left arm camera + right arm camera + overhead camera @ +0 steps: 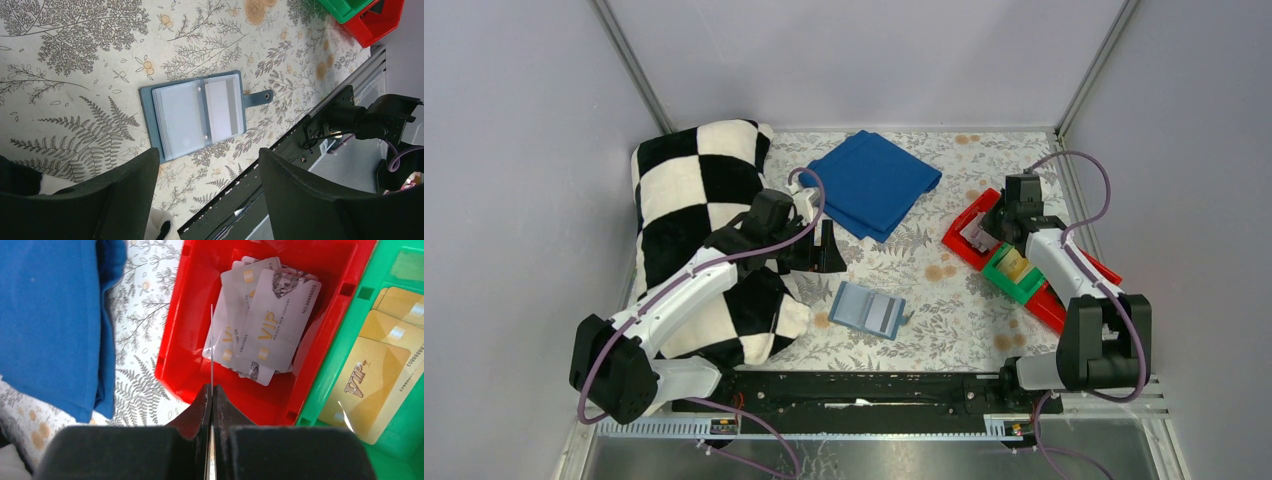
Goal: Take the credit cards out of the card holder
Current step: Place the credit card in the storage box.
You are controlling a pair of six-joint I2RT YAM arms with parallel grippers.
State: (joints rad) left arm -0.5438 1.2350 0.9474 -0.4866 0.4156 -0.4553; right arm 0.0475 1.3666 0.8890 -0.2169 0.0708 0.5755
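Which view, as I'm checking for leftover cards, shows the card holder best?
Left wrist: the card holder lies open, large and sharp, a pale card seemingly in one sleeve. Top external shows it small, sleeves indistinct. Right wrist misses it.

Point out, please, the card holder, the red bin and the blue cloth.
card holder (182, 117): left wrist view, on its left clear sleeve.
red bin (170, 350): right wrist view, on its left wall.
blue cloth (871, 183): top external view, on the middle of its upper fold.
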